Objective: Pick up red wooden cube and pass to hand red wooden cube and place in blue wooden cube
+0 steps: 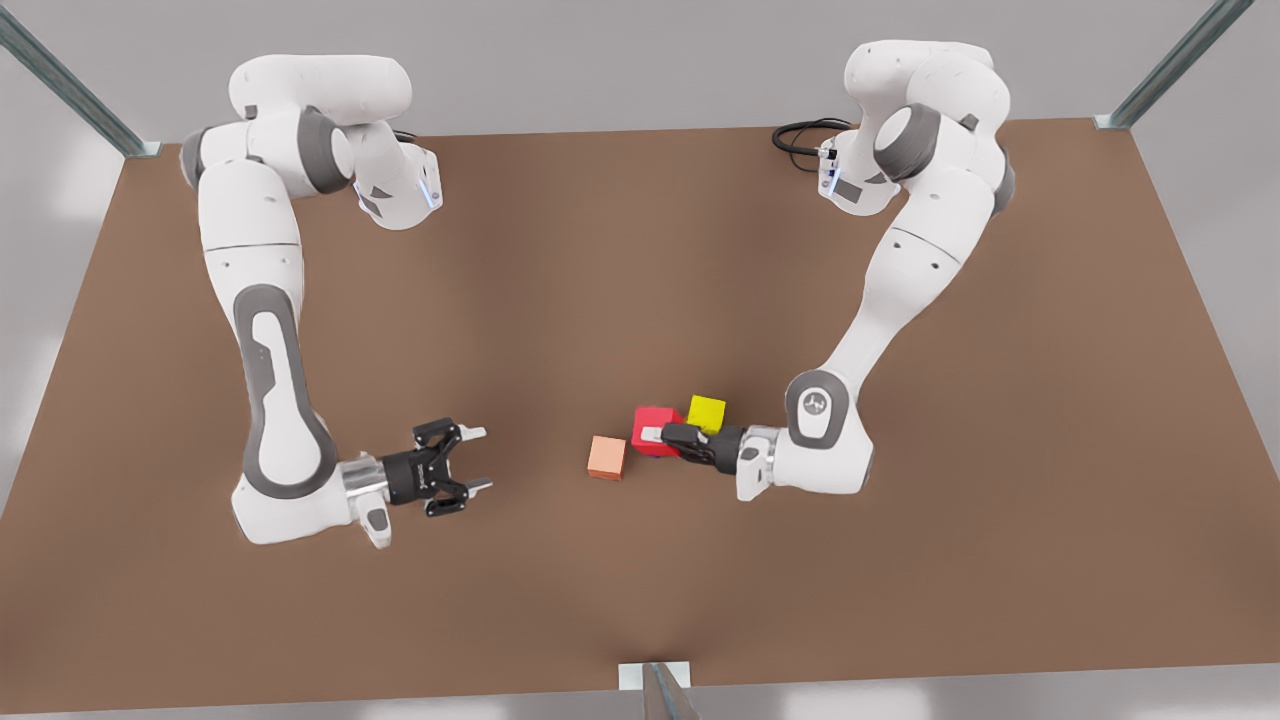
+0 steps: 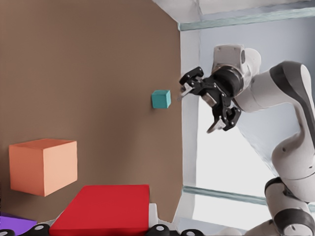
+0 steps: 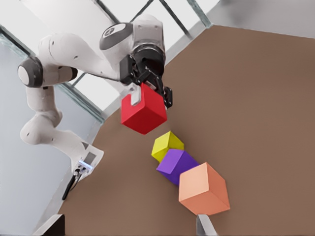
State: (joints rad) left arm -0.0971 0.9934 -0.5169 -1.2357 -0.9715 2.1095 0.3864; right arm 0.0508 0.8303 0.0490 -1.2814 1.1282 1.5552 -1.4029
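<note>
The left gripper (image 1: 662, 436) is clamping the red wooden cube (image 1: 655, 429), lifted over the table's (image 1: 900, 600) middle. The hand (image 1: 478, 461) is waiting agape nearby; carrying it across level should avoid slipping.

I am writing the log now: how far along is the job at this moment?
Done: the left gripper is shut on the red cube, which seems lifted. In hand: the pass; the right gripper waits open, well apart from it. Left: the handover, then placing the red cube at the blue cube.
</note>
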